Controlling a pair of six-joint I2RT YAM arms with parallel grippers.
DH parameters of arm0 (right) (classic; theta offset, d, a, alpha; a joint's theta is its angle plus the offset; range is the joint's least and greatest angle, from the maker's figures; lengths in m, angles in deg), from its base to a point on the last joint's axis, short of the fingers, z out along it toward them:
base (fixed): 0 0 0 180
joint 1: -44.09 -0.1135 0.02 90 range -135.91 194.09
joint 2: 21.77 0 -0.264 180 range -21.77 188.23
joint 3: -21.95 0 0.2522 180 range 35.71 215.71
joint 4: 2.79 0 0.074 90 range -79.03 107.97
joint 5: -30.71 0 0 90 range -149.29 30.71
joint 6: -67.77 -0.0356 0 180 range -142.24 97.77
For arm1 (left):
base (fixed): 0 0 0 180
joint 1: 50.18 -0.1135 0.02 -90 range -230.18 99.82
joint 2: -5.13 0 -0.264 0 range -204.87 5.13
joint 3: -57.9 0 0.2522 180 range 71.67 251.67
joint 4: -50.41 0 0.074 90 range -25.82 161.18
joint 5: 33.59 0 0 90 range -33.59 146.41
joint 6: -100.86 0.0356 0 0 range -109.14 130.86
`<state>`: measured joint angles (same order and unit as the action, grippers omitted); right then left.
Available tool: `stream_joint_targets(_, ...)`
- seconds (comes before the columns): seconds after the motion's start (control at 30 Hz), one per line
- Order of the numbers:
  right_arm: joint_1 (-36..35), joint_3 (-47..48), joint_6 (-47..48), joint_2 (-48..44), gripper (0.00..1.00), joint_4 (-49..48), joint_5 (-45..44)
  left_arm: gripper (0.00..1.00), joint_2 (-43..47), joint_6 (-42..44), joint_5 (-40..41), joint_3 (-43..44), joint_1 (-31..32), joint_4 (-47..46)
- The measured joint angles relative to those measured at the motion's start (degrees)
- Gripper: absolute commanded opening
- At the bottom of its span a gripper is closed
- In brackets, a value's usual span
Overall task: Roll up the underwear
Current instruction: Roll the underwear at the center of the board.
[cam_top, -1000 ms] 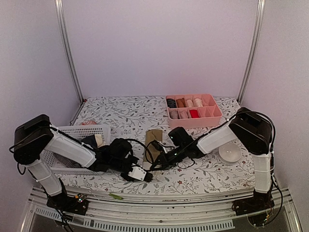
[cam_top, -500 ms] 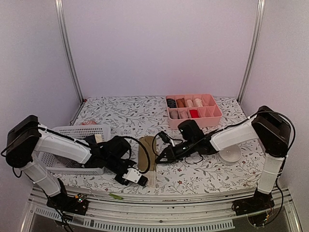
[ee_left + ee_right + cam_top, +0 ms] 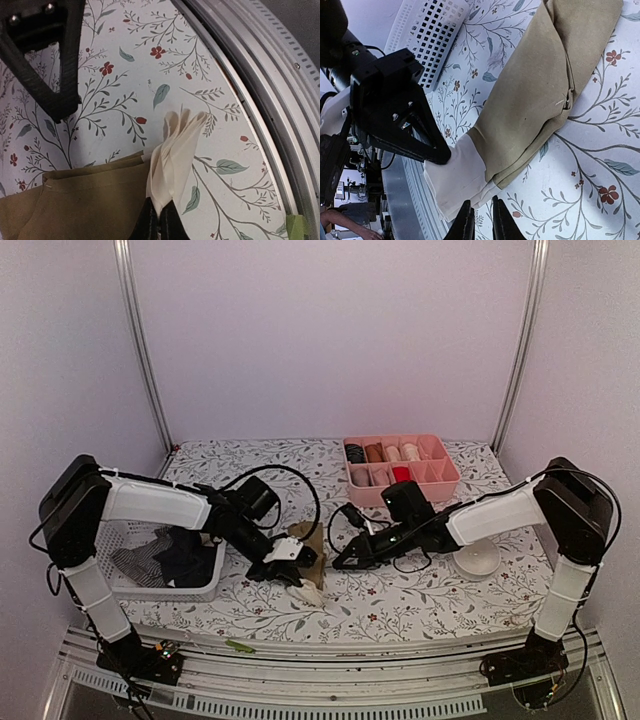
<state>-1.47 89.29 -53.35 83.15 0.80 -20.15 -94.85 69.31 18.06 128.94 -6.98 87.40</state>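
The left gripper [image 3: 159,222], at the bottom of its view, pinches the olive-tan underwear [image 3: 75,195]; the right gripper [image 3: 481,220] seems slightly parted and empty. This is probably the laying-out step: next, flatten it before rolling.

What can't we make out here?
Top view: dark clothes in the basket, too small to count, partly under the left arm.
Top view: rolls in the pink tray, too small to identify.
Left wrist view: the underwear, cut off by the bottom edge.
Right wrist view: whether the right tool touches it; its finger covers the spot.
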Motion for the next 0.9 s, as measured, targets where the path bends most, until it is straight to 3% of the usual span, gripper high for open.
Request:
stream_joint_targets(0.27,0.52,-0.11,0.55,-0.52,0.14,0.57,0.00,0.00,-7.30,-5.49,-2.51,7.67,-4.90,8.11)
stream_joint_targets(0.63,0.31,1.05,-0.94,0.24,0.14,0.24,0.55,0.00,-10.03,-13.44,-1.01,8.26,-6.86,10.71)
stream_joint_targets(0.77,-0.42,2.43,-2.56,2.16,0.14,-1.03,0.70,0.08,-10.29,-16.02,-0.17,8.24,-7.02,9.94)
stream_joint_targets(0.9,-1.31,2.89,-4.02,3.32,0.14,-1.99,1.18,0.27,-10.29,-17.97,0.28,8.20,-7.37,8.87)
